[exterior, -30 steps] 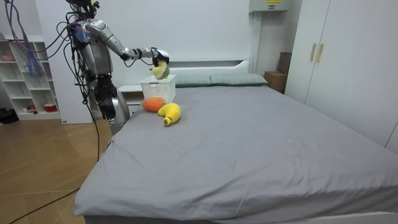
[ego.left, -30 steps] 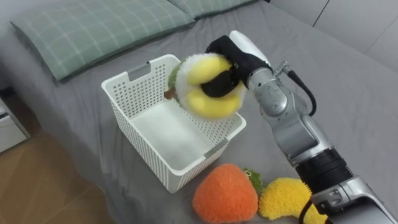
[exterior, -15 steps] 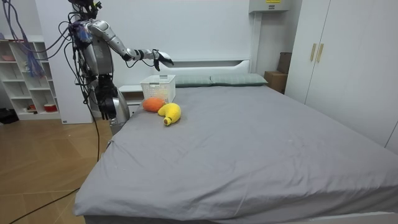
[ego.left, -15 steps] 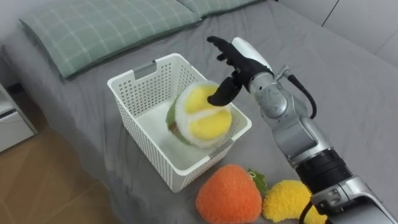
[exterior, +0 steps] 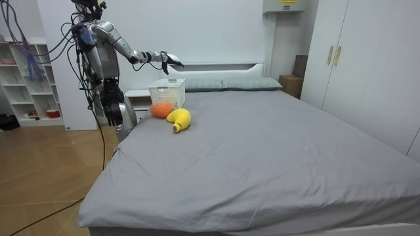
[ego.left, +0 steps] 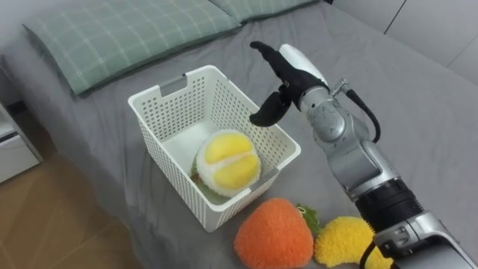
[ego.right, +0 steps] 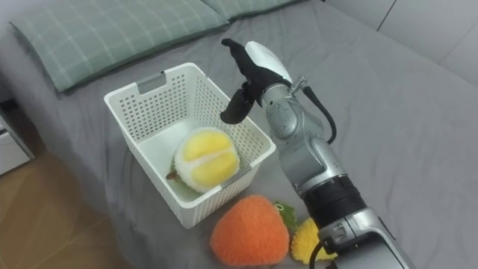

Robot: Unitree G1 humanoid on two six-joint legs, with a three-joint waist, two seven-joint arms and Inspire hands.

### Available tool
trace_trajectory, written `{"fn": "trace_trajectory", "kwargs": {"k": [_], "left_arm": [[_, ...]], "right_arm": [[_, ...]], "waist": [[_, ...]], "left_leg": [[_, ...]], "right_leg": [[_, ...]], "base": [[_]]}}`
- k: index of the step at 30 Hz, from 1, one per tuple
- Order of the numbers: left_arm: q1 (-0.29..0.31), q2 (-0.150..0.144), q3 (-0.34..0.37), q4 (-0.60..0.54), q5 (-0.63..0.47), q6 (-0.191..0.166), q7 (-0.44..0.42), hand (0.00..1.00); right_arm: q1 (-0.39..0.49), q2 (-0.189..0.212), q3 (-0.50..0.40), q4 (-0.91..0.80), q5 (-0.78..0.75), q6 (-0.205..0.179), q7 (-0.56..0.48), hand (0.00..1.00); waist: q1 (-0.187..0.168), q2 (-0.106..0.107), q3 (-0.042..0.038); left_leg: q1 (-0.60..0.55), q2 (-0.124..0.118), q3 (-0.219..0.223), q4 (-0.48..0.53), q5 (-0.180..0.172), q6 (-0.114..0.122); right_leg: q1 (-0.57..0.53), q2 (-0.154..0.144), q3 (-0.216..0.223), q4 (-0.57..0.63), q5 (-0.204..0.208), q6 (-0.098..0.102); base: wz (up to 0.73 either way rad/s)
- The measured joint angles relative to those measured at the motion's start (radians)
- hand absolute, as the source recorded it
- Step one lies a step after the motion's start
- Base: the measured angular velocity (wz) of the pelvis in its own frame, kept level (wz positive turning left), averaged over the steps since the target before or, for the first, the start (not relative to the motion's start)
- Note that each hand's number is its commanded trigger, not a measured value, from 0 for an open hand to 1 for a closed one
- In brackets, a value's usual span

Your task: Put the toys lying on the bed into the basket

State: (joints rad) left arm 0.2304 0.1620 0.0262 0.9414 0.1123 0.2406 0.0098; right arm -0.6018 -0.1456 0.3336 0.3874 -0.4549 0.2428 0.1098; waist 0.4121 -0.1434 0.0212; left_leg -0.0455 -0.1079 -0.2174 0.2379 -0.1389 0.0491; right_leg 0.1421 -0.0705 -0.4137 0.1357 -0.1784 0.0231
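A home bedroom, this: a wide bed point(exterior: 262, 151) in grey, checked green pillows point(ego.left: 119, 33) at its head, white wardrobe doors point(exterior: 367, 65) alongside, open shelves point(exterior: 26, 85) behind.

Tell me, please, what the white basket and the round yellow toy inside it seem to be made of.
The white perforated basket looks like rigid moulded plastic: smooth, even walls with regular rows of small holes. The round yellow toy lying in it looks like plush fabric, probably soft-filled: its surface is fuzzy and matt, with a paler fleecy rim.
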Motion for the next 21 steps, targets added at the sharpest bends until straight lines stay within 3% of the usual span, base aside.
{"fn": "trace_trajectory", "kwargs": {"k": [7, 11, 13, 15, 21], "left_arm": [[0.0, 0.001, -0.016, 0.001, 0.0, -0.001, 0.0, 0.0], [0.001, 0.003, -0.009, 0.001, 0.001, -0.007, 0.0, 0.0], [0.002, -0.001, 0.005, 0.001, 0.012, -0.008, 0.0, 0.0], [0.002, -0.001, 0.009, 0.001, 0.016, -0.009, 0.001, 0.0], [0.002, 0.004, 0.005, 0.001, 0.008, -0.008, 0.004, 0.0]], "right_arm": [[-0.073, -0.01, -0.006, 0.008, 0.188, -0.007, -0.04, 0.0], [-0.075, -0.021, -0.042, 0.006, 0.222, -0.035, -0.077, 0.0], [-0.074, -0.042, -0.086, 0.004, 0.24, -0.043, -0.082, 0.0], [-0.074, -0.102, -0.094, 0.004, 0.273, -0.044, -0.099, 0.0], [-0.069, -0.144, -0.123, 0.004, 0.313, -0.047, -0.14, 0.0]], "waist": [[-0.03, 0.006, 0.004], [-0.071, 0.005, 0.0033], [-0.086, 0.005, 0.0013], [-0.096, 0.009, 0.0], [-0.166, 0.025, -0.005]], "left_leg": [[0.001, 0.006, -0.002, 0.001, 0.0, 0.0], [-0.003, 0.008, 0.001, 0.005, 0.0, 0.0], [-0.014, 0.008, 0.004, 0.016, 0.0, 0.0], [-0.01, 0.011, 0.021, 0.018, -0.002, 0.002], [0.003, 0.022, 0.059, 0.016, -0.006, 0.008]], "right_leg": [[0.001, 0.001, 0.001, 0.001, 0.002, -0.002], [-0.004, 0.001, 0.006, 0.012, 0.002, -0.002], [-0.015, 0.0, 0.006, 0.017, 0.003, -0.002], [-0.016, 0.0, 0.025, 0.02, 0.005, -0.003], [-0.02, 0.003, 0.066, 0.025, 0.01, -0.003]], "base": [[0.0], [0.0], [-0.03], [-0.16], [-0.2]]}}
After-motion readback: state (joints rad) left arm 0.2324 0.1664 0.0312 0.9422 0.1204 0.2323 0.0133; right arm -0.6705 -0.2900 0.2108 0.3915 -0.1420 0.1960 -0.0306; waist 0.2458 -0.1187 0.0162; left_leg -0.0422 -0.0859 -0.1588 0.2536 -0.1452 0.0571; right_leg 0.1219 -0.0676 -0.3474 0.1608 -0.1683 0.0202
